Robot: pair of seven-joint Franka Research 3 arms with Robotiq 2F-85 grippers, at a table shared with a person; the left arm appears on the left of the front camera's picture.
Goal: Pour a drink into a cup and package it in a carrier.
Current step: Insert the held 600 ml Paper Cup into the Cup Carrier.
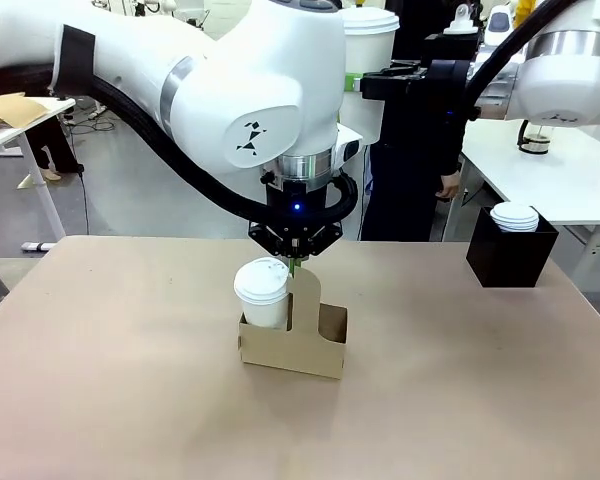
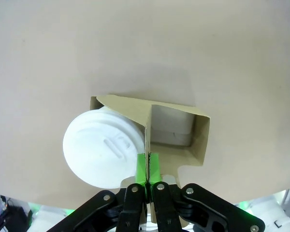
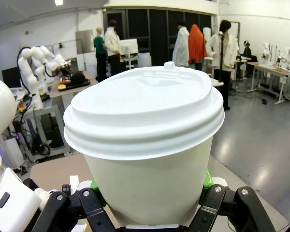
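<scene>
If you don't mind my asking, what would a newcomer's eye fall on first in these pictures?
At the middle of the table, the left claw pinches the upright handle tab of the brown carrier, which holds one lidded white cup in its left hole. Up high, the right claw grips a second lidded cup in the air. A black box with loose lids stands at the table's far right.

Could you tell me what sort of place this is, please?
Probably a robotics lab: the left gripper grips a cardboard carrier on a table, with white workbenches and a glossy hall floor behind.
</scene>
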